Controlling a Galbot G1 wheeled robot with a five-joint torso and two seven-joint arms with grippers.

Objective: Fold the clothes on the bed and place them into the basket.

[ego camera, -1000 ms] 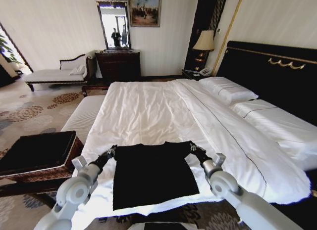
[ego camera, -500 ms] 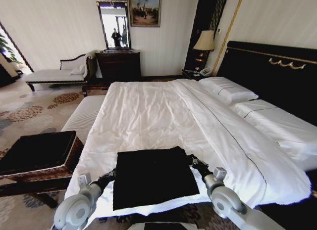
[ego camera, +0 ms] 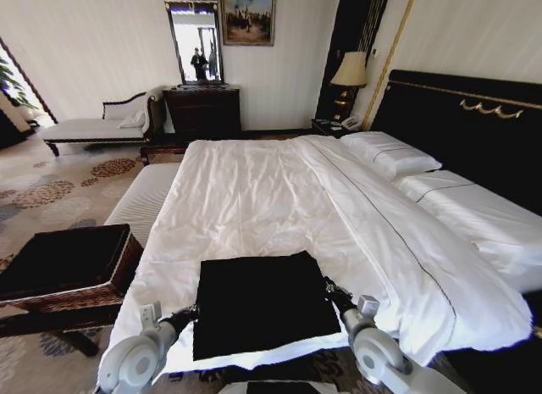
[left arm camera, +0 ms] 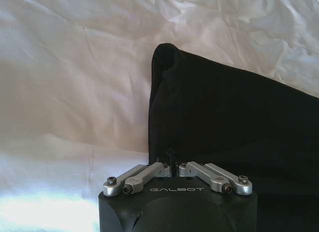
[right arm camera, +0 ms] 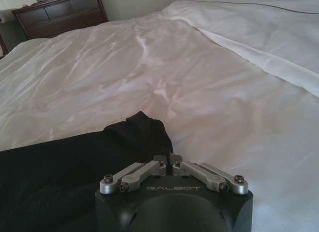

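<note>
While folded black shirt point(ego camera: 264, 302) lies flat on large white-sheeted bed point(ego camera: 271, 191) at lower centre of head view, left gripper point(ego camera: 188, 312) pinches its left edge, right gripper point(ego camera: 330, 290) its right edge. Wrist views show both sets of fingers closed on bunched black fabric point(left arm camera: 172, 157) point(right arm camera: 167, 159). Head view alone shows brown wicker basket with black lining point(ego camera: 63, 267), lower left, beside bed.

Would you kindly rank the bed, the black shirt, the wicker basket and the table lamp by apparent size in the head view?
1. bed
2. black shirt
3. wicker basket, cut off at the picture's edge, so close to the shirt
4. table lamp, though farthest from the camera
</note>
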